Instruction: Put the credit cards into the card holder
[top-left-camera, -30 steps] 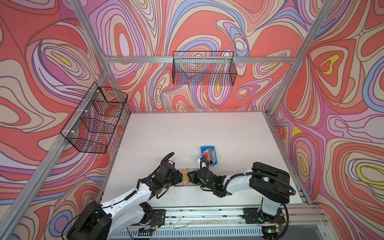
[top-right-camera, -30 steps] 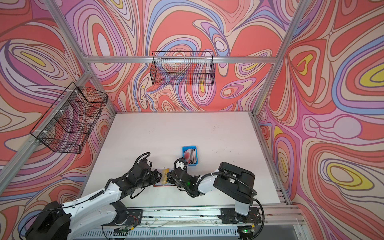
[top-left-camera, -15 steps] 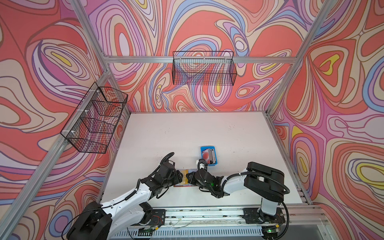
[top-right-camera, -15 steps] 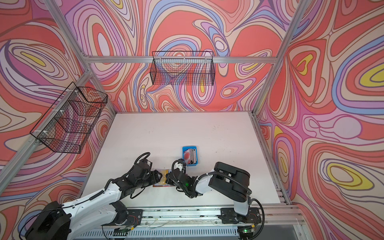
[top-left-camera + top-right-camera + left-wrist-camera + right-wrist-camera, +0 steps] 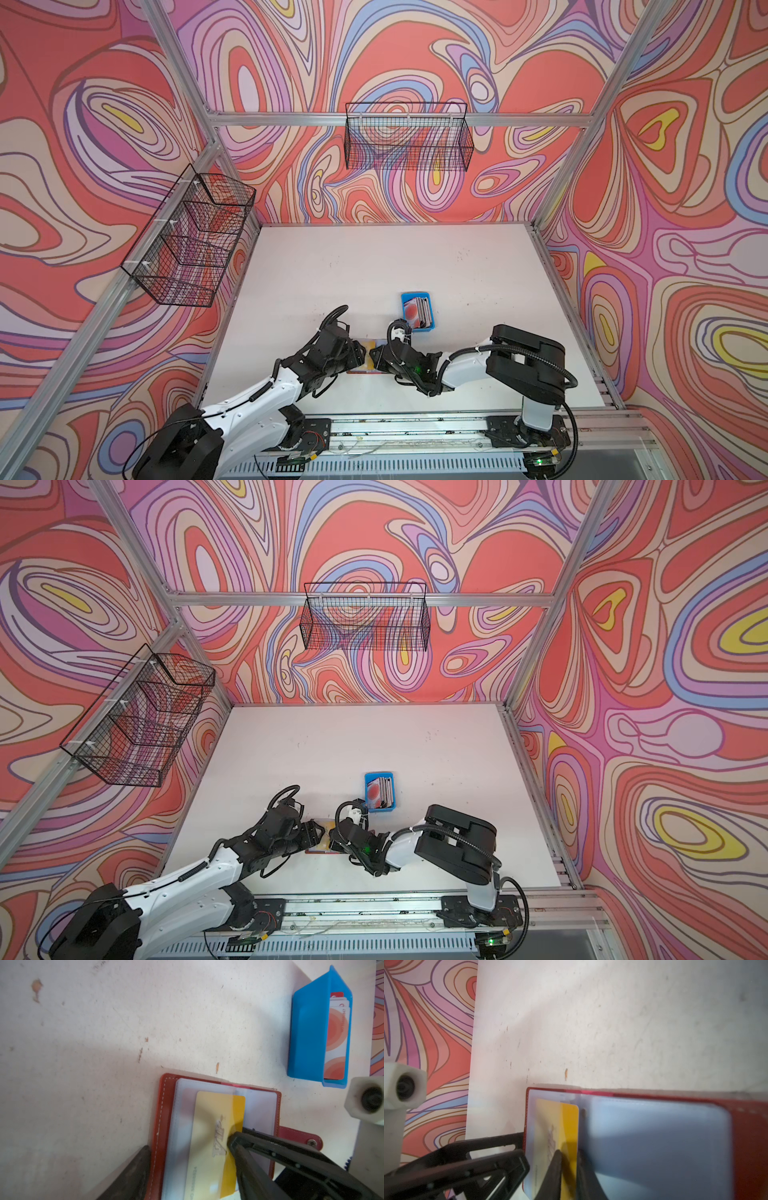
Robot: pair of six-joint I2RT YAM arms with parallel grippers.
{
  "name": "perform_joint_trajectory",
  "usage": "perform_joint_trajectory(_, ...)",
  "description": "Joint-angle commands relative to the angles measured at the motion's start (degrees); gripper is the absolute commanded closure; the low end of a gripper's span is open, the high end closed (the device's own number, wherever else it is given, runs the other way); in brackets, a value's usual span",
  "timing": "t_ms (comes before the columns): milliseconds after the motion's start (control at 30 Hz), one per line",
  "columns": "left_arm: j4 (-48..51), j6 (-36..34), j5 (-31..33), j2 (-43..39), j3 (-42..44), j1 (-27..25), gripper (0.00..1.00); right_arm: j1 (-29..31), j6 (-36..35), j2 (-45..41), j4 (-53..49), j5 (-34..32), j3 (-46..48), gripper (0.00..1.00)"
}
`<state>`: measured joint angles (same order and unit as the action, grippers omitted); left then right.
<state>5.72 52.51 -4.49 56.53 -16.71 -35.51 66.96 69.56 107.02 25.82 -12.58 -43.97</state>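
Open red card holder (image 5: 161,1118) lying flat on the white table (image 5: 104,1043) near its front edge, between the two arms. A yellow VIP card (image 5: 209,1122) sits partly inside a clear sleeve, with one long strip exposed. Right gripper (image 5: 569,1153) — jaws narrowly parted, released, tips over that strip. Left gripper (image 5: 525,1150) — jaws spread wide, one finger just beside the holder's stitched edge. Other credit cards (image 5: 336,1028) stand in the blue tray (image 5: 307,1032) nearby.
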Motion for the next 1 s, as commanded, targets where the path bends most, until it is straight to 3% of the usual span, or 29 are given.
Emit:
perform_joint_trajectory(0,-0.1,-0.14,0.64,-1.05,1.15,0.35,0.33,0.45,-0.87,-1.9,-9.12,-2.89,0.11,0.79)
perform_joint_trajectory(267,0.18,-0.39,0.56,-2.81,1.5,0.41,0.32,0.45,-1.24,-3.69,-10.58,-3.66,-0.07,0.72)
perform_joint_trajectory(700,-0.05,-0.83,0.06,-4.06,1.96,0.43,0.32,0.72,-2.3,-8.63,-21.6,-9.91,-2.71,0.5)
perform_joint_trajectory(967,-0.94,-0.75,-0.41,-4.09,2.32,0.39,0.32,2.29,-1.11,-7.68,-18.67,-9.26,-2.01,0.49)
